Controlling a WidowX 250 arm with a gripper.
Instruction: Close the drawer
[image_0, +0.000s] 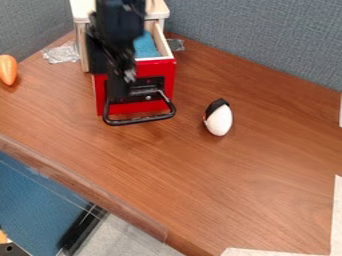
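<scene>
my hand (120, 92) hung down at the red front of the drawer (167, 82), by its black handle (140, 120); whether i had it open or closed, i could not tell. the drawer stood out from its pale cabinet (157, 11), blue showing inside. near it on the desk (267, 175) lay a white, egg-shaped thing (219, 121) with a black patch.

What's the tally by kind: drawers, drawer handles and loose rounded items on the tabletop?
Open drawer: 1
Black handle: 1
Loose rounded items: 2 (orange item, white-and-black item)
Total: 4
</scene>
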